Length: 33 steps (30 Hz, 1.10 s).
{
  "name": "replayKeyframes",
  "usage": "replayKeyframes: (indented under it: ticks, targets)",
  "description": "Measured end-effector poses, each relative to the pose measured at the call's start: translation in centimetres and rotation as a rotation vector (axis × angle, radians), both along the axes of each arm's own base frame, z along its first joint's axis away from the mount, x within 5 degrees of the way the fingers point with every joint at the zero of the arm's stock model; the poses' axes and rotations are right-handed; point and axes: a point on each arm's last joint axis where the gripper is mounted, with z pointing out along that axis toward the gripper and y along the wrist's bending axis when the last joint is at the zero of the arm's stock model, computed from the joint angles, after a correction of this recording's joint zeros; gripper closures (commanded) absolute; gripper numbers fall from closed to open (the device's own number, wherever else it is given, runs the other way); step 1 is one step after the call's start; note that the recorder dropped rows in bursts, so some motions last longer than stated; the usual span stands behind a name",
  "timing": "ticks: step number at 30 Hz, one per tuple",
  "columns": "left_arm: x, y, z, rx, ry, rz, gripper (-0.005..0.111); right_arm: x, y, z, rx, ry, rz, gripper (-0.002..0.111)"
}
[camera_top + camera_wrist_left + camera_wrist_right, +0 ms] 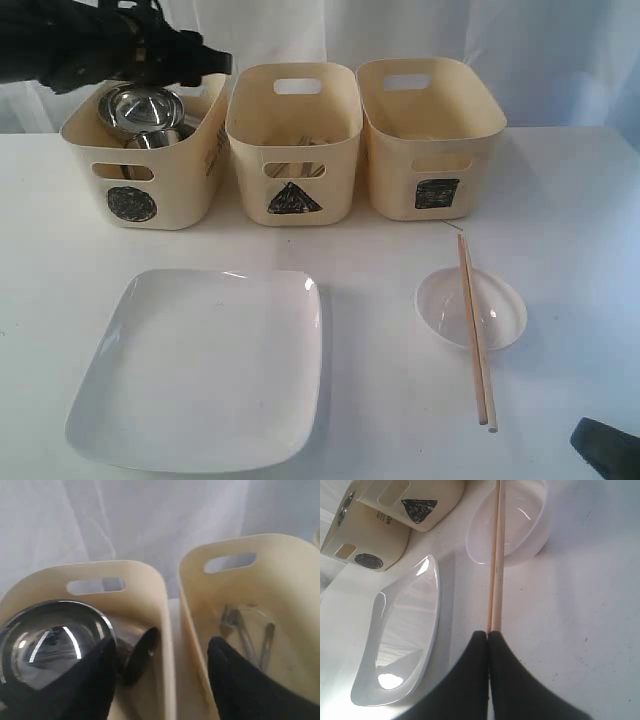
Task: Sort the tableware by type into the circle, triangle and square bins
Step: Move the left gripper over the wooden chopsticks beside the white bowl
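Left gripper (pixel 161 646) over circle bin (pixel 140 175) at the tabletop (pixel 570 200) far-left corner, jaws spread; bowl (pixel 47 645) inside. Left wrist view alone shows cutlery (pixel 245 630) clearly in triangle bin (pixel 192 595). Right gripper (pixel 487 634) at near-right corner, jaws pressed together, empty. Chopsticks (pixel 474 320) across dish (pixel 500 318), near-right; plate (pixel 200 370) near-left.

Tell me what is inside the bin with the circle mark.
A steel bowl and at least one small steel cup show. Anything beneath them is covered.
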Motion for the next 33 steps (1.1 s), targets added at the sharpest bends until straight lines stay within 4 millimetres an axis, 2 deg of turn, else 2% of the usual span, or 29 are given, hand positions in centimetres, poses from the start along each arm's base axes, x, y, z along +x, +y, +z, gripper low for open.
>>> replayKeyframes:
  ticks: [5, 10, 18, 33]
  targets:
    - [-1.7, -3.7, -0.2, 0.016, 0.017, -0.077, 0.048, 0.0, 0.0, 0.0, 0.0, 0.0, 0.0, 0.108]
    - [-3.3, -6.0, -0.6, 0.049, 0.067, -0.099, 0.048, 0.0, 0.0, 0.0, 0.0, 0.0, 0.0, 0.108]
    - [-5.9, -8.8, -1.7, 0.05, 0.204, -0.122, 0.048, 0.0, 0.0, 0.0, 0.0, 0.0, 0.0, 0.108]
    - [-11.2, -13.6, -3.1, 0.052, 0.453, -0.4, 0.048, 0.0, 0.0, 0.0, 0.0, 0.0, 0.0, 0.108]
